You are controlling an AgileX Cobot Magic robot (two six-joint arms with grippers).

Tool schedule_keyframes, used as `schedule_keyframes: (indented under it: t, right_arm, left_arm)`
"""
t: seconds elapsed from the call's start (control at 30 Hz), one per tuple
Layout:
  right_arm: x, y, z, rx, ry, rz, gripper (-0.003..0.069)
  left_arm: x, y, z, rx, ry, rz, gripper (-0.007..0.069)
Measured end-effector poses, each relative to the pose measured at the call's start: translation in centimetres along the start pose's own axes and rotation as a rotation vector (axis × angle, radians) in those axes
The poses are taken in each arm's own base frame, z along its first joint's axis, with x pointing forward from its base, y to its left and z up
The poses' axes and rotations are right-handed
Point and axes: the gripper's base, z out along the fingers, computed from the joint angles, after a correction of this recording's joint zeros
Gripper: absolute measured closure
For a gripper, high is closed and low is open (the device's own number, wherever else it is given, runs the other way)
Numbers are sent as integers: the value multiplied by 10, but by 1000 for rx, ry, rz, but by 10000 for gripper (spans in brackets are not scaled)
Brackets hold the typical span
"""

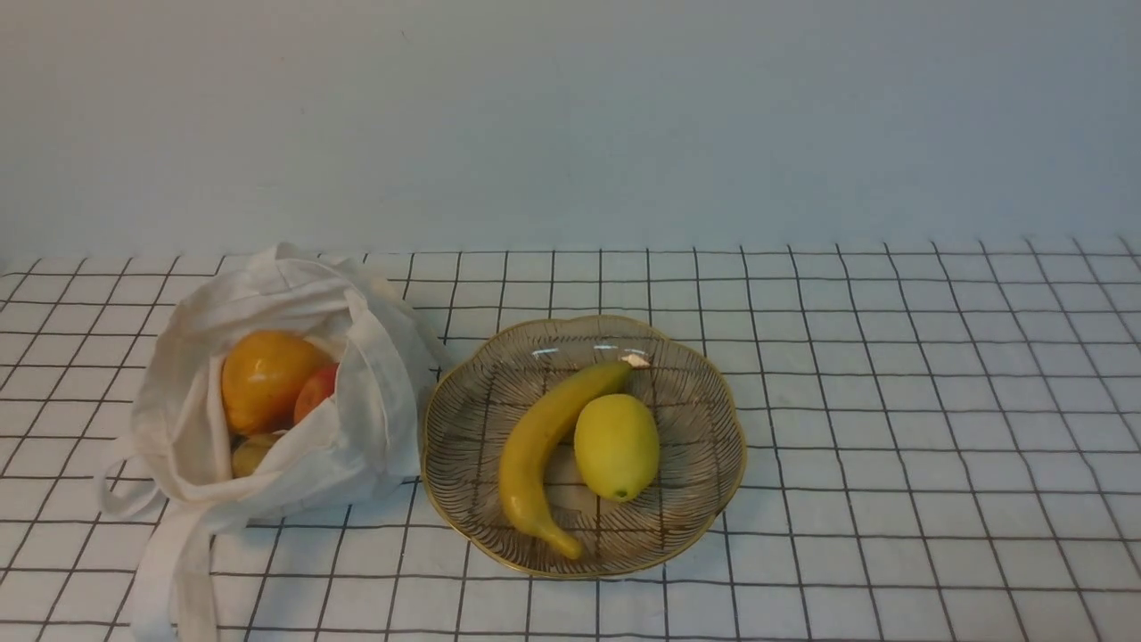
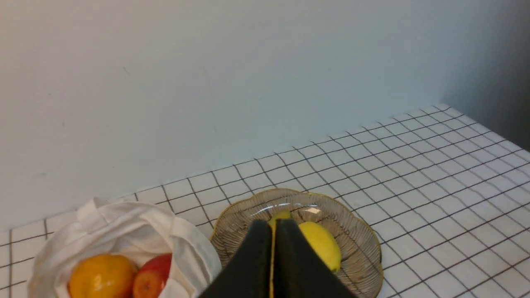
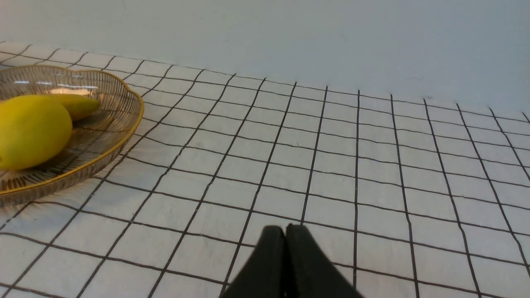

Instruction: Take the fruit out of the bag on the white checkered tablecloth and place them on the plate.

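The off-white bag [image 1: 357, 392] lies open on the white checkered tablecloth [image 1: 891, 401], left of the plate [image 1: 704, 499]. Inside it are an orange fruit [image 1: 266, 376], a small red one [image 1: 316, 390] and a small dull yellowish one [image 1: 250, 453]. A lemon [image 1: 617, 446] and a banana [image 1: 539, 441] lie on the plate. My left gripper [image 2: 273, 231] is shut and empty, above the table with the plate [image 2: 364, 252], the lemon [image 2: 325, 244] and the bag [image 2: 124, 223] ahead. My right gripper [image 3: 285, 236] is shut and empty over bare cloth, right of the plate [image 3: 124, 124]. Neither gripper shows in the front view.
A plain pale wall [image 1: 570, 116] rises behind the table. The tablecloth runs right of the plate across the front view. The bag's strap handles [image 1: 178, 571] trail toward the front left edge.
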Motion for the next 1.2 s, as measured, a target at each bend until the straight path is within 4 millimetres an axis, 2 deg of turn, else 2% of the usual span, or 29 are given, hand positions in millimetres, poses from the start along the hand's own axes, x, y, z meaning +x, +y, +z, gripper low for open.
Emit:
schedule_keyframes:
  t: [0.03,0.07,0.1,0.13,0.23,0.4,0.53,0.67,0.77,1.2]
  right_arm:
    - [0,0,0,0,0,0,673]
    - [0,0,0,0,0,0,673]
    - [0,0,0,0,0,0,673]
    - [0,0,0,0,0,0,673]
    - [0,0,0,0,0,0,673]
    - [0,0,0,0,0,0,673]
    - [0,0,0,0,0,0,673]
    - [0,0,0,0,0,-1,673]
    - [0,0,0,0,0,-1,673]
    - [0,0,0,0,0,-1,673]
  left_arm:
    - [0,0,-1,-2,-3,-1,632]
    - [12,2,-1,-25,0,-5,632]
    - [16,2,1,-29,8,-5,632]
    - [32,5,1,-70,-3,-14,632]
    - [62,9,6,-141,-14,-17,632]
    - [135,19,18,-325,-12,-42,632]
    - [175,24,24,-407,22,-62,632]
    - [205,27,32,-421,103,-74,632]
    - [210,27,34,-421,113,-74,632]
    - [210,27,34,-416,99,-86,632]
